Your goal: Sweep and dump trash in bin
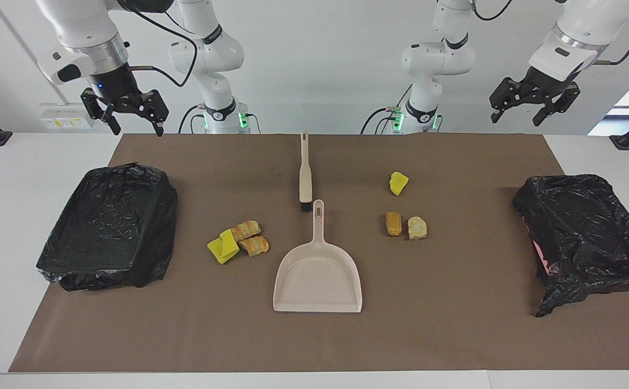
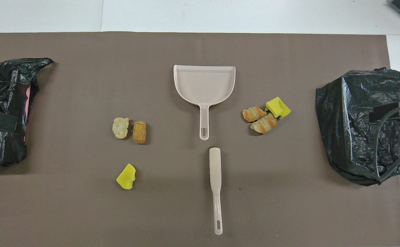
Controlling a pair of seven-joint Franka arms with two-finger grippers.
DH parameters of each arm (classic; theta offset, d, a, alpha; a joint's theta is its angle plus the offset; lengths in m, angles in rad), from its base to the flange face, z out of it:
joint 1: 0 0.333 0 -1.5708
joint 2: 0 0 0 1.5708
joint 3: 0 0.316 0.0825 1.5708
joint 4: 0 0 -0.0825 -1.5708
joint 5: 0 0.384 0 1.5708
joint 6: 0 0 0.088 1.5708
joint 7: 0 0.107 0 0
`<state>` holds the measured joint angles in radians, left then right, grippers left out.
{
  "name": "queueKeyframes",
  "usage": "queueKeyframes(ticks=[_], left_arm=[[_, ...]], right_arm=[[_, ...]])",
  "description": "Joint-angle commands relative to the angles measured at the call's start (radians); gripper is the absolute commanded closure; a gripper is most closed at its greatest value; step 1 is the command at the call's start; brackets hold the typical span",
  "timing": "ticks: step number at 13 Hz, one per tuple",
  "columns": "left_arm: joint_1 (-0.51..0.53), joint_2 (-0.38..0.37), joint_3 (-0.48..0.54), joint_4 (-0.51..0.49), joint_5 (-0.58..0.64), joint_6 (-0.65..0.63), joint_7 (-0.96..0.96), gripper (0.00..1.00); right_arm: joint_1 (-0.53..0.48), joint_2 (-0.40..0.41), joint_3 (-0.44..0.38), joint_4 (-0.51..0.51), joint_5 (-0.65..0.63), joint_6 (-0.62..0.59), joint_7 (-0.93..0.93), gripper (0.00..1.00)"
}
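The trash lies in two groups on the brown mat. Toward the right arm's end are a yellow sponge piece (image 1: 223, 246) (image 2: 277, 107) and two bread rolls (image 1: 245, 230) (image 1: 255, 246). Toward the left arm's end are a yellow sponge (image 1: 398, 183) (image 2: 126, 176), a brown chunk (image 1: 393, 223) (image 2: 139, 132) and a pale chunk (image 1: 417, 227) (image 2: 120, 127). My right gripper (image 1: 137, 127) hangs open above the black-bagged bin at one end. My left gripper (image 1: 519, 113) hangs open at the other end. Neither holds anything.
A beige dustpan (image 1: 318, 275) (image 2: 205, 84) lies mid-mat, handle toward the robots. A beige brush (image 1: 305, 173) (image 2: 215, 185) lies nearer the robots, in line with it. Black-bagged bins stand at the right arm's end (image 1: 109, 227) (image 2: 364, 123) and the left arm's end (image 1: 584, 232) (image 2: 0, 113).
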<state>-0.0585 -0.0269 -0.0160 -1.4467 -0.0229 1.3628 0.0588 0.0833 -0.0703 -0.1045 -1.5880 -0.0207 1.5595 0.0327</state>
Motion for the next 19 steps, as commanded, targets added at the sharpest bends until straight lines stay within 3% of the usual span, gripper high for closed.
queueKeyframes(ticks=[1, 19], left_arm=[[0.006, -0.030, -0.005, -0.034, -0.006, -0.005, 0.000, 0.00], [-0.001, -0.038, -0.016, -0.043, -0.011, -0.004, -0.013, 0.00]], right_arm=[[-0.014, -0.017, 0.003, -0.015, 0.005, -0.001, -0.020, 0.00], [-0.014, -0.019, 0.003, -0.015, 0.010, -0.003, -0.019, 0.00]])
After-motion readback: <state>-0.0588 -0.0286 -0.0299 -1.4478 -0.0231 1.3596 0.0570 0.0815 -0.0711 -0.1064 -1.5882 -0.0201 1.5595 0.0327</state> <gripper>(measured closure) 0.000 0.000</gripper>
